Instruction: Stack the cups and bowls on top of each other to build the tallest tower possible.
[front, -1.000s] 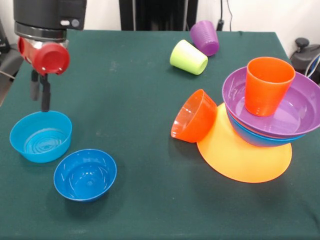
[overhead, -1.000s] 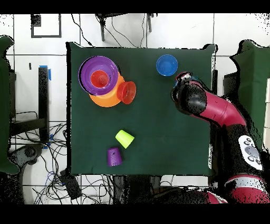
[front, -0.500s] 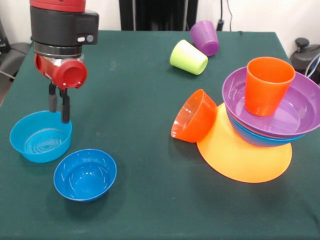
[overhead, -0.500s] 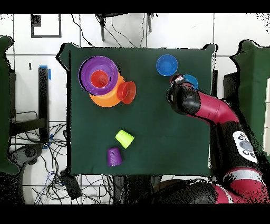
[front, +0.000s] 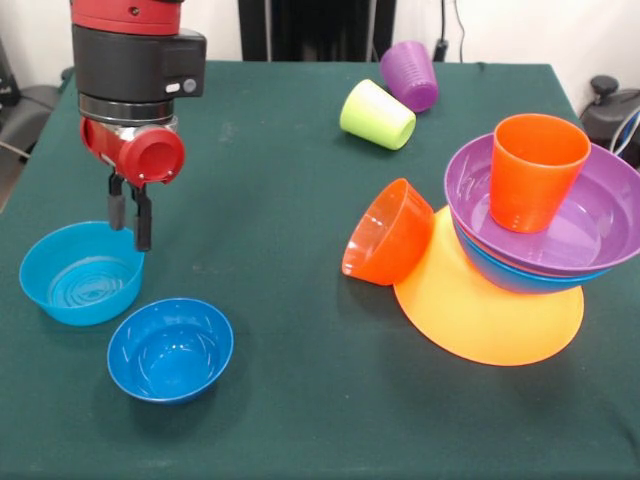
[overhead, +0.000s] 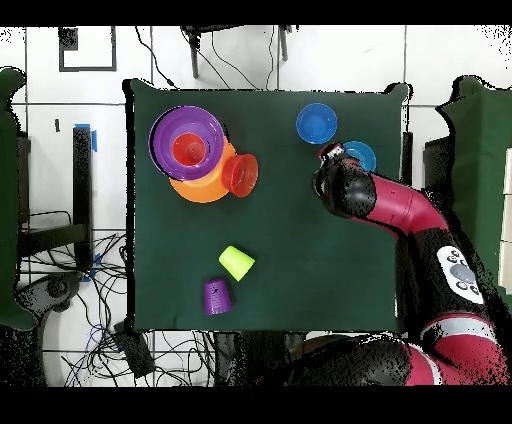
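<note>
Gripper (front: 131, 222), fingers fully open and holding nothing, hangs above right rim of light blue bowl (front: 80, 274); dark blue bowl (front: 170, 349) nearer.

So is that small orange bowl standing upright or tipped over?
Tipped. The small orange bowl lies on its side, its opening facing left in the front view, resting on the edge of the orange-yellow plate under the tower.

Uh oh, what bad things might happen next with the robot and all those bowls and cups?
1. The hand hangs just above the rim of the light blue bowl. If it comes down there, it might bump or tip the bowl instead of grabbing it.
2. The tower looks tilted, and the small orange bowl lies just beside it. A nudge might make it slide.
3. The lime green cup and purple cup lie on their sides, so they could roll away.
</note>
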